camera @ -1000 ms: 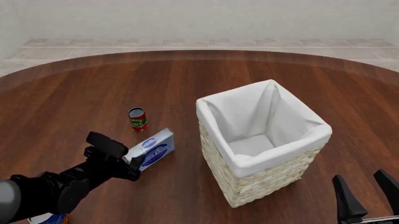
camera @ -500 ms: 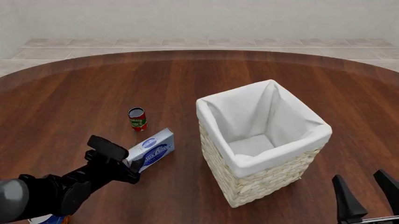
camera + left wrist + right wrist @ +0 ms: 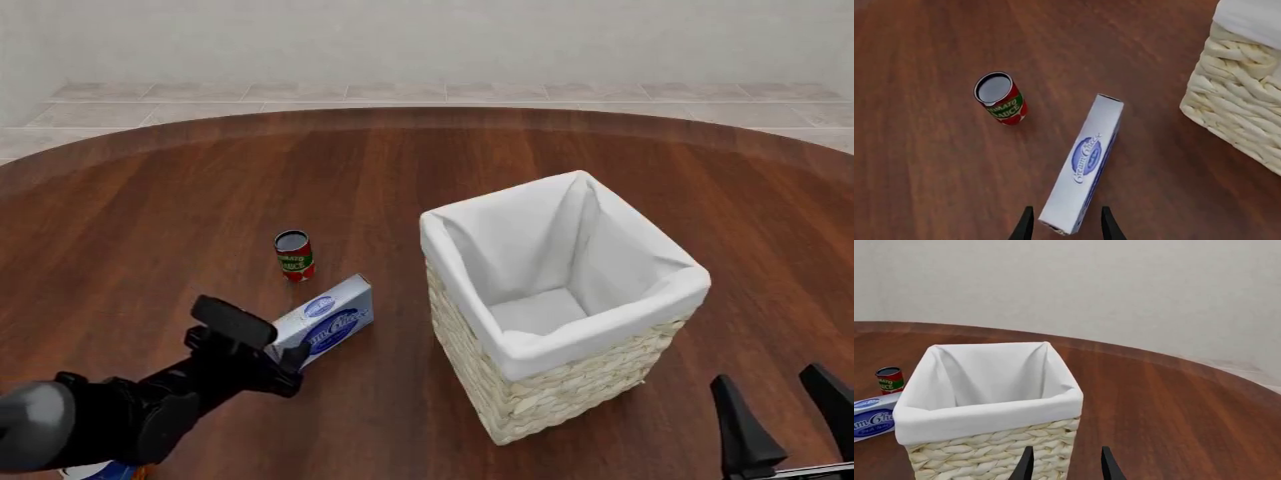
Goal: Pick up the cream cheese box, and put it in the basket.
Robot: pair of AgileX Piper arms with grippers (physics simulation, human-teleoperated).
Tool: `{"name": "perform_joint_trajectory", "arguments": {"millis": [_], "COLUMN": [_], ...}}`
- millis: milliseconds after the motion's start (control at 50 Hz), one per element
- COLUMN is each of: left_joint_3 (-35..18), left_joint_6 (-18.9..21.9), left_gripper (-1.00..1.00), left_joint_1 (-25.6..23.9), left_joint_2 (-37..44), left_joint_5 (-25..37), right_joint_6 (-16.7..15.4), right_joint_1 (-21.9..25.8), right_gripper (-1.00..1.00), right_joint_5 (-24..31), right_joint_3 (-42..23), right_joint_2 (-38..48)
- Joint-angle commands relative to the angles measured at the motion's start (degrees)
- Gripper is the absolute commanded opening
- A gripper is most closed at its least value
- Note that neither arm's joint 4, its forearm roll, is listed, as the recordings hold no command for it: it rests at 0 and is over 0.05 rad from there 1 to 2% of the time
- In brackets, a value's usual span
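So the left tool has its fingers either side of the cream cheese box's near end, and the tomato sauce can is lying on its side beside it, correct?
Not quite. The can stands upright, as the left wrist view shows. The left tool does straddle the box's near end.

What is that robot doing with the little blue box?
The left gripper has its open fingers on either side of one end of the cream cheese box, which lies on the table. It has not closed on it yet. The box is meant to go into the basket next to it, which looks empty. A small tomato sauce can stands nearby. The right gripper waits open, pointing at the basket.
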Motion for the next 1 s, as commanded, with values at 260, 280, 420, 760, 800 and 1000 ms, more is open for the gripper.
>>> {"name": "perform_joint_trajectory", "arguments": {"millis": [260, 280, 420, 760, 800, 1000], "left_joint_3": [-0.39, -0.48, -0.67, -1.05, -1.02, -0.39], "left_joint_6": [0.11, 0.10, 0.36, 0.54, 0.54, 2.22], "left_gripper": [1.00, 1.00, 1.00, 1.00, 1.00, -1.00], "left_joint_1": [-0.39, -0.39, -0.18, -0.21, -0.25, -0.59], "left_joint_2": [3.50, 3.57, 4.02, 4.37, 4.35, 3.73], "left_joint_5": [-2.51, -2.49, -2.86, -2.86, -2.95, -3.98], "right_joint_6": [-0.03, -0.02, -0.18, -0.26, -0.25, -0.23], "right_joint_1": [-0.01, 0.00, 0.18, 0.14, 0.12, 0.10], "right_gripper": [1.00, 1.00, 1.00, 1.00, 1.00, 1.00], "right_joint_5": [-0.01, -0.01, -0.03, -0.04, -0.03, -0.05], "right_joint_3": [0.00, 0.00, 0.00, 0.01, 0.01, 0.00], "right_joint_2": [0.03, 0.03, 0.03, 0.06, 0.04, 0.01]}}
